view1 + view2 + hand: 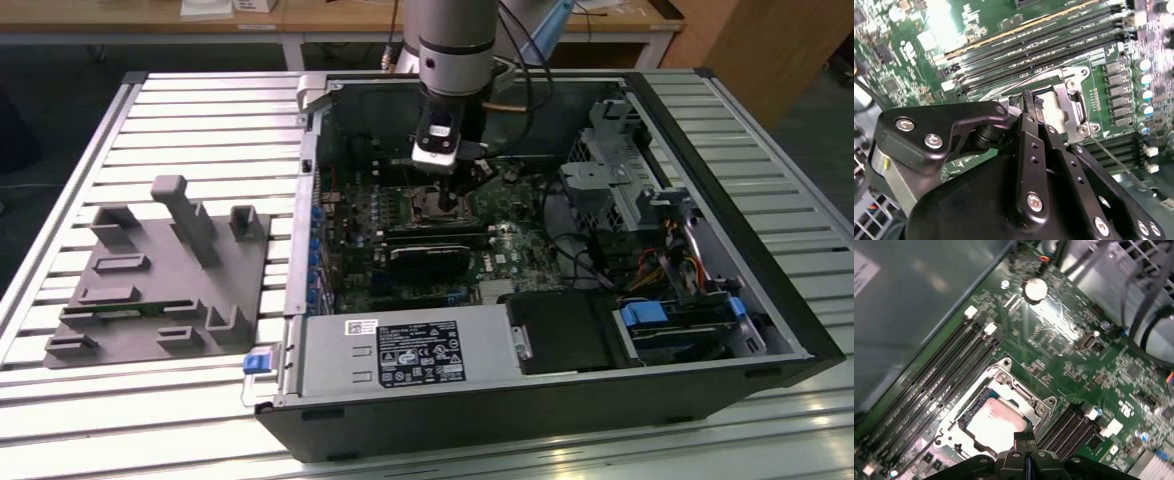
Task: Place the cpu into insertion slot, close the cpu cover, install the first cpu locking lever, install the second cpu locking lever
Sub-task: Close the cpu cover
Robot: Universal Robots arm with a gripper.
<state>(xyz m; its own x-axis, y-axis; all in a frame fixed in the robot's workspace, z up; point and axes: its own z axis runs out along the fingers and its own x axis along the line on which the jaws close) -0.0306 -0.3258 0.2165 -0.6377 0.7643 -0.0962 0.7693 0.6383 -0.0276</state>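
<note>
Exterior view: one arm, one gripper, one open computer case, one grey moulded block. Case lying flat on a slatted metal table, block beside it toward the exterior view's left, wooden desks behind. Arm reaching straight down into the case, gripper low over the green board.

Second wrist view: black fingers pressed together at the tips, closed on themselves. Tips right at the edge of the cpu cover, a thin silvery frame with screws at its corners. One thin metal rod slanting away from one corner of that frame. Two banks of long black memory slots, one on each of two opposite sides of the frame.

First wrist view: one cpu, seated in the insertion slot. Flat, square, with a dull silver-grey top, plus a sliver of green edge and dark recess along one side. Silvery frame around it; cannot tell whether clamped flat. Closed fingertips at one edge of the chip, contact unclear. One round coin cell well apart on the board.
</note>
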